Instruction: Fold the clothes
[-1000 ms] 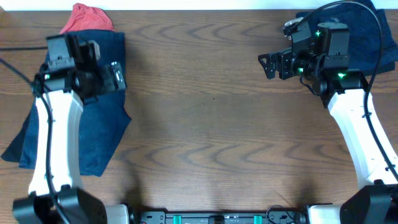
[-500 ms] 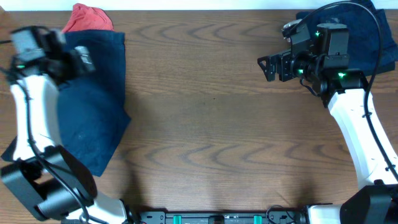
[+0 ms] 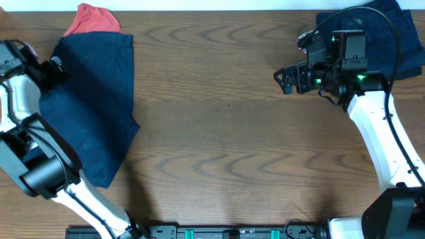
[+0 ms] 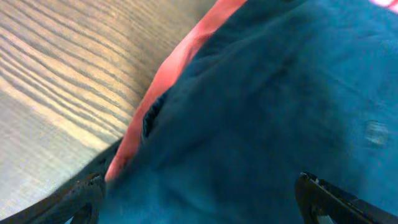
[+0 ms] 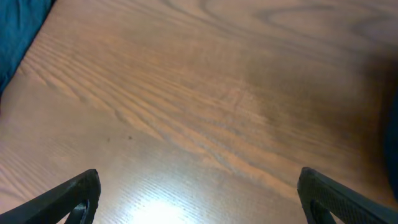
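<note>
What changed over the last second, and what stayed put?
The left tool swung from above the dark blue cloth down over its left edge, open and holding nothing. The right tool barely shifted and is open. The dark blue cloth, the red cloth and the blue pile at far right lie as before.

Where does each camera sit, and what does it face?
Overhead: above the table, looking straight down; left arm and right arm show.
Left wrist: on the left arm, close over navy cloth and red cloth; left fingertips show.
Right wrist: on the right arm, facing bare tabletop; right fingertips show.
Shared: overhead and left wrist both see both cloths.
</note>
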